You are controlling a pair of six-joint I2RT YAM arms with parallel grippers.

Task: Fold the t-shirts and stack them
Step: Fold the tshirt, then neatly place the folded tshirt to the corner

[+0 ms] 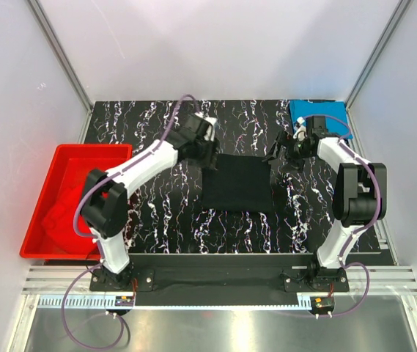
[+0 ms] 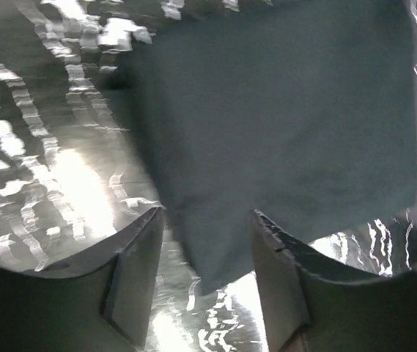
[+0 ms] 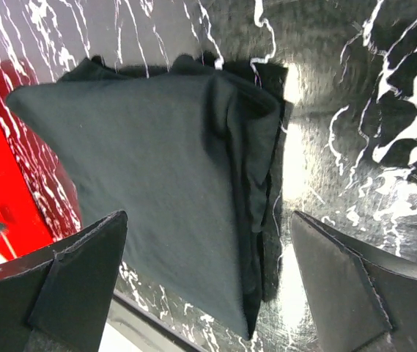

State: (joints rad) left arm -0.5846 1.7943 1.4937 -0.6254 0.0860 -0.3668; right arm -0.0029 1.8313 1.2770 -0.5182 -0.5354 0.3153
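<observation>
I see the black t-shirt (image 1: 236,183) folded on the white-veined black desk (image 1: 164,220), with white walls (image 1: 230,51) behind. The left pincer (image 2: 207,220) gapes over its corner; the right pincer (image 3: 209,216) gapes beside it.

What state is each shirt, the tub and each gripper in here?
black t-shirt: folded, lying flat
blue t-shirt: folded, far right corner
red t-shirt: crumpled in tub
red tub: holds red t-shirt
left gripper: open, over black t-shirt's corner
right gripper: open, over black t-shirt's edge

You have three t-shirts: one black t-shirt (image 1: 237,183) at centre, one blue t-shirt (image 1: 318,111) at 1 o'clock, one red t-shirt (image 1: 60,211) at 9 o'clock. One tub (image 1: 91,149). Two arms: left arm (image 1: 138,169), right arm (image 1: 355,191).
</observation>
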